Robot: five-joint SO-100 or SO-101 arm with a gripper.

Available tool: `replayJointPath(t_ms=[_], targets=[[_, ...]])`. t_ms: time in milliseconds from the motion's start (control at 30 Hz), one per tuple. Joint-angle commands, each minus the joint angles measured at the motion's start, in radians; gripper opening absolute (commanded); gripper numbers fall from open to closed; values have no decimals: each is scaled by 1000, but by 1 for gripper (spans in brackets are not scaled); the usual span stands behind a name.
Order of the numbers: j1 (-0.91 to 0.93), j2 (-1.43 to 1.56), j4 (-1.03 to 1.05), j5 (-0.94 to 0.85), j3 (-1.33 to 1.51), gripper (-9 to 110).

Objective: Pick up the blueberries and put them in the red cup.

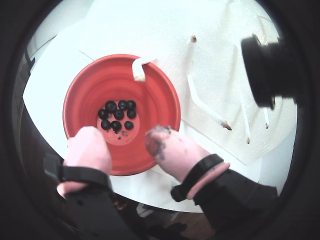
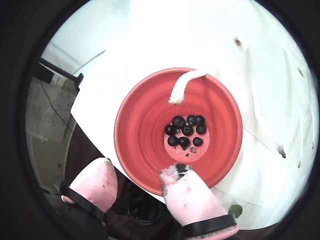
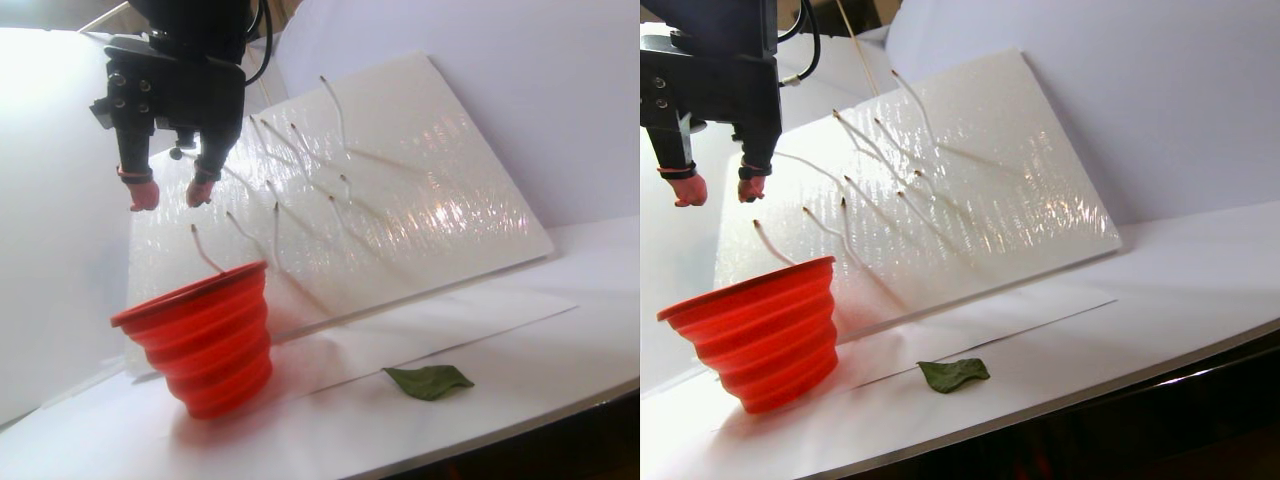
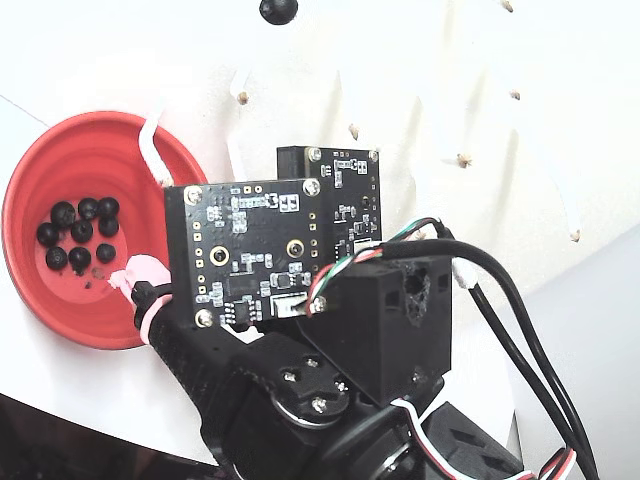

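Arm pose: hand (image 3: 165, 192) raised, pointing down, holding nothing.

Both pink-covered fingertips (image 1: 90, 145) stand apart with a clear gap between them in both wrist views. Dark stains mark one tip (image 2: 172, 180). Black straps band each finger. Two circuit boards (image 4: 245, 250) sit on the wrist.

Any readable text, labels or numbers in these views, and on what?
None readable.
Circuit boards in the fixed view: tiny white markings, too small and blurred to read.
Red cup, white panel, leaf and gripper: no print shows.
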Motion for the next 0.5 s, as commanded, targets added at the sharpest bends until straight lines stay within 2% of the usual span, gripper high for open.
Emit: replayJointPath(t_ms=[0,467], targets=[[3,110,-6,-9,-46,16],[28,206,-3,-18,-80,16]])
